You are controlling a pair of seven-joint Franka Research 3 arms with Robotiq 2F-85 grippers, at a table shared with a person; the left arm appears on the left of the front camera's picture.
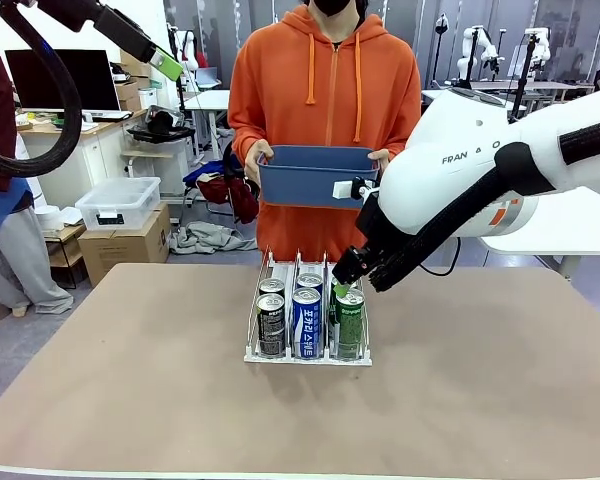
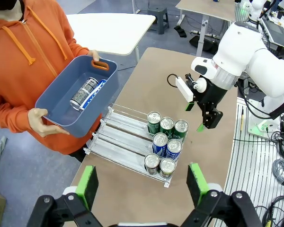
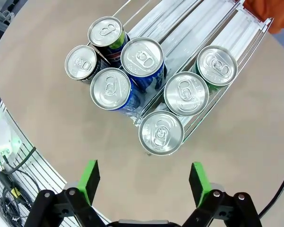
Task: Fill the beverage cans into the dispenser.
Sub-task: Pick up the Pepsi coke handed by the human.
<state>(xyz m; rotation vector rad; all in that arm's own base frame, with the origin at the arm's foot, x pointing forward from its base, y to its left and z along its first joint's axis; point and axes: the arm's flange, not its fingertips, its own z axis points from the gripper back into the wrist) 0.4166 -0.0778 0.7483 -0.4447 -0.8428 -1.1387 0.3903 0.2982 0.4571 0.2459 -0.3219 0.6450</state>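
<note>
The right gripper [image 3: 143, 172] is hanging wide open and empty at the bottom of its wrist view, just over the front green can. The dispenser [image 2: 120, 132] is sitting at the centre of the front view. Seven beverage cans [image 1: 306, 320] are crowding its near end, and the far lane halves are lying bare. The left gripper [image 2: 143, 182] is hovering open and empty, high at the front view's upper left. Beyond the far table [image 1: 130, 380] edge a person is holding a blue tub [image 1: 310, 188] with more cans inside. Bare tabletop is stretching to both sides.

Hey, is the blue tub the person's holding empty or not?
Not empty: a black can lies on its side in the tub, seemingly with another beside it.
</note>
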